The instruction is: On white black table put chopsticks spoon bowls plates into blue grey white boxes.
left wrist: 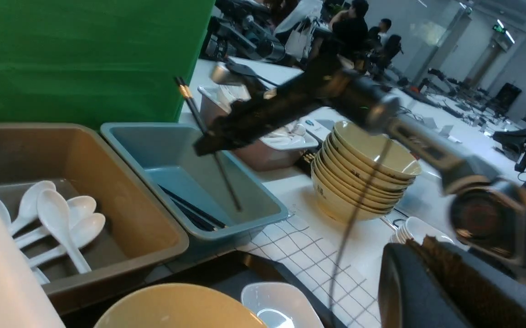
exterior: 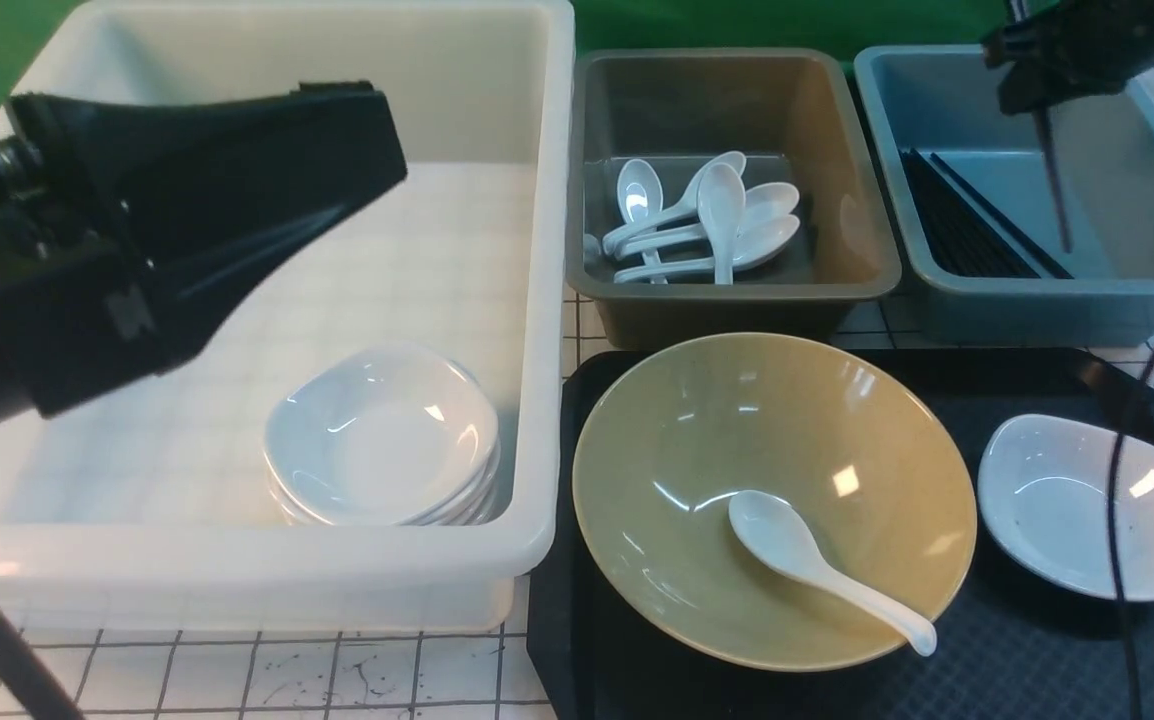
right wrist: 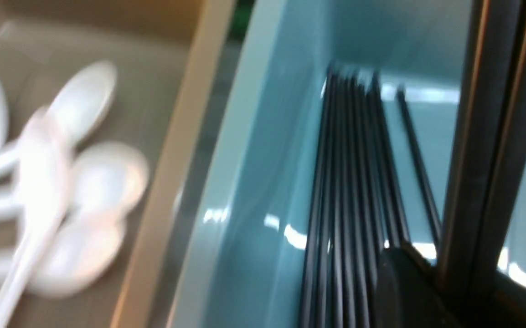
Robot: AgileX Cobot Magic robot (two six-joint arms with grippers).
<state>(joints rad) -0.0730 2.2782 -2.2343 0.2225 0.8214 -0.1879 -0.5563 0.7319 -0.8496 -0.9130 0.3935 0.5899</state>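
In the front view, the right claw (exterior: 1035,95) is pinching a pair of long, thin, glossy black chopsticks (exterior: 1055,185); they are hanging almost upright, tips down, over the grey-blue rectangular plastic box (exterior: 1037,305), where more black sticks (exterior: 967,225) are lying along the side nearest the olive-grey plastic box (exterior: 737,300); that box is holding several glossy white ceramic spoons (exterior: 707,215); the left claw (exterior: 357,150), pressed together, is hovering over the large translucent white box (exterior: 237,585), which is holding a stack of small square white dishes (exterior: 382,435); on the black textured tray (exterior: 1017,650) on the white gridded bench (exterior: 237,680), a wide mustard-yellow bowl (exterior: 837,400) is cradling one more white spoon (exterior: 817,565), with a single white dish (exterior: 1087,505) sitting just beside it.

In the left wrist view, the chopsticks (left wrist: 228,182) are slanting through the right claw (left wrist: 208,141), showing a pale gold band near their upper end; their lower tips are showing against the inside of the grey-blue rectangular plastic box (left wrist: 263,200).

In the right wrist view, which is blurring, the chopsticks (right wrist: 491,136) are running close past the lens as dark bars with thin brownish edges; beneath, the black sticks (right wrist: 354,182) are lying side by side on the box floor.
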